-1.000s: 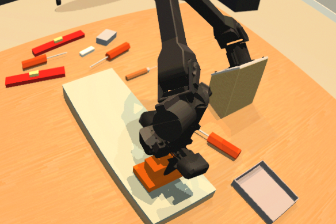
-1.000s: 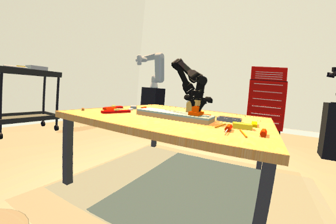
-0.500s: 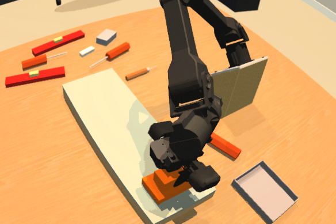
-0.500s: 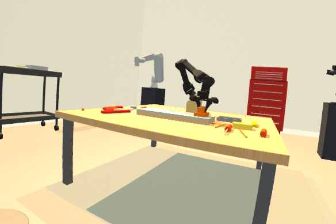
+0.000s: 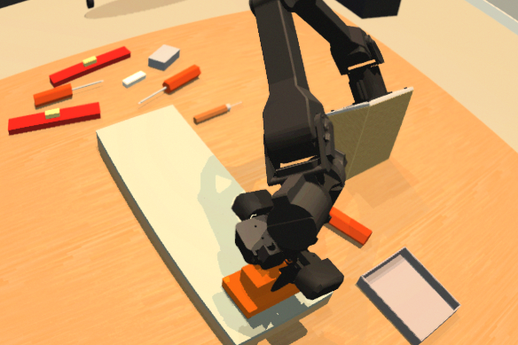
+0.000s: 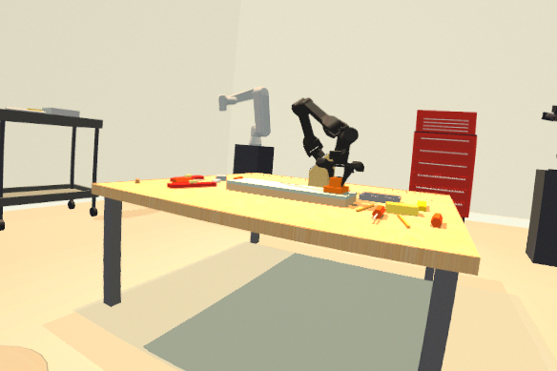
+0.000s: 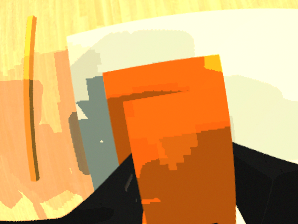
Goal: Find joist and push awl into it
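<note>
My gripper (image 5: pixel 271 272) (image 7: pixel 176 151) is shut on the orange stud finder (image 5: pixel 239 291) (image 6: pixel 336 189) (image 7: pixel 175 120), at the front end of the pale floor panel (image 5: pixel 155 169) (image 6: pixel 286 190) (image 7: pixel 255 40). A yellow patch shows on one corner of the stud finder in the wrist view. Whether its underside touches the panel is hard to tell. The shallow tray (image 5: pixel 408 298) (image 6: pixel 380 197) is beside the panel's front end. A small orange-handled tool with a thin spike (image 5: pixel 211 113), possibly the awl, lies beside the panel's far end. No hole shows in the visible panel.
A larger orange handle (image 5: pixel 350 227) lies between the arm and the tray. A brown board (image 5: pixel 372 134) stands upright near the arm base. Red levels (image 5: pixel 90 66) (image 5: pixel 55 118), orange screwdrivers (image 5: pixel 182 78) (image 5: pixel 53 95) and a grey block (image 5: pixel 163 58) lie beyond the panel. A yellow tool (image 6: pixel 402 208) lies nearer the exterior camera.
</note>
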